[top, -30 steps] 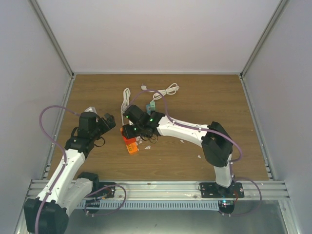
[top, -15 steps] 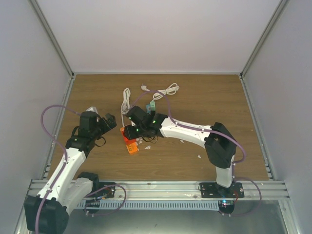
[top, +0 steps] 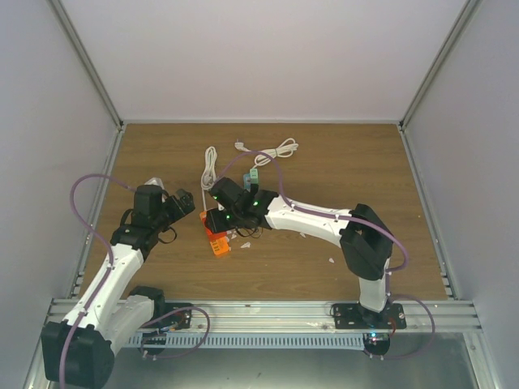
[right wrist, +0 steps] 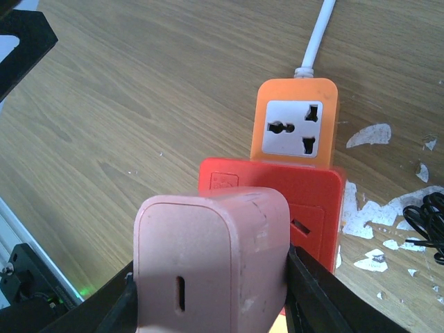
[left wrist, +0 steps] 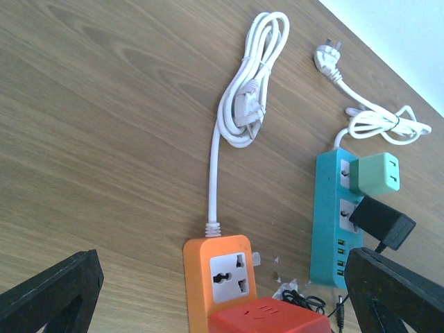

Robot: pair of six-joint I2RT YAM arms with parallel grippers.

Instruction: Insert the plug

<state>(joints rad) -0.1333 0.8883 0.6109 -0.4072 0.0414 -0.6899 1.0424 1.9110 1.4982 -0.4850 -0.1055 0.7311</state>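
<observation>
My right gripper (right wrist: 211,281) is shut on a pink boxy adapter (right wrist: 208,257) and holds it just above a red cube adapter (right wrist: 305,201) that sits on the orange power strip (right wrist: 297,132). The strip's far socket is free. The black plug (left wrist: 380,220) rests on the teal power strip (left wrist: 331,229), beside a green adapter (left wrist: 374,173); whether it is seated I cannot tell. Its thin black wire (left wrist: 305,300) lies coiled between the strips. My left gripper (left wrist: 218,281) is open and empty, just left of the orange strip (top: 217,243).
A coiled white cord (left wrist: 246,104) runs from the orange strip toward the back. A second white cord with a white plug (left wrist: 326,55) leaves the teal strip. White paper scraps (right wrist: 371,135) lie on the wooden table. Grey walls enclose three sides.
The right arm has shifted slightly, its gripper staying over the orange strip with the pink adapter. The left gripper has barely moved.
</observation>
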